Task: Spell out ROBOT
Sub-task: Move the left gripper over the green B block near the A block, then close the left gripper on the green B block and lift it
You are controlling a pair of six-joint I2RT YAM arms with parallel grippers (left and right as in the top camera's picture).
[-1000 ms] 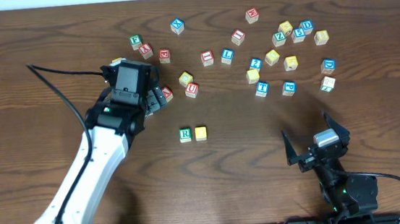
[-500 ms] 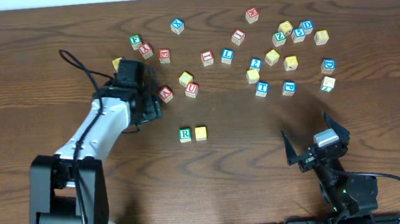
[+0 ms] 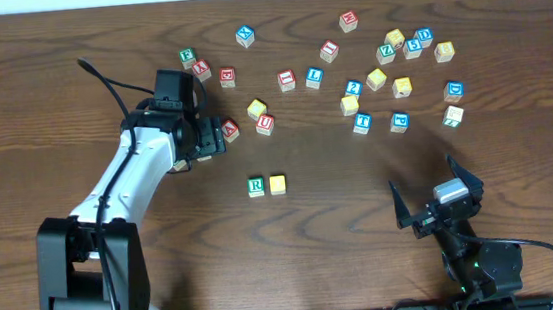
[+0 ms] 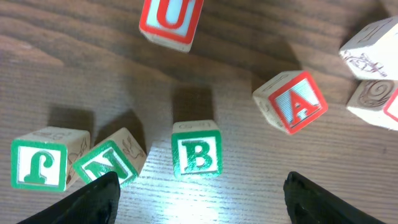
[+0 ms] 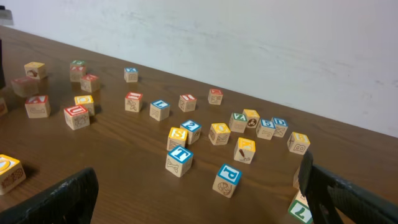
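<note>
A green R block (image 3: 256,186) and a yellow block (image 3: 277,183) stand side by side at the table's middle. My left gripper (image 3: 203,137) is open and empty, hovering low over a green B block (image 4: 196,149), which sits between and just ahead of its fingers (image 4: 198,202). The arm hides the B block in the overhead view. A blue T block (image 3: 361,122) lies among the loose blocks; it also shows in the right wrist view (image 5: 179,160). My right gripper (image 3: 440,206) is open and empty near the front edge (image 5: 199,202).
Near the B block are a red A block (image 4: 290,101), a red U block (image 4: 170,18), a green N block (image 4: 111,163) and a green J block (image 4: 43,165). Several loose letter blocks spread across the back, including a blue P block (image 5: 227,179).
My left arm has swung its elbow leftward and its wrist has come down over the blocks beside the red A. The right arm and the R and yellow blocks have not moved.
</note>
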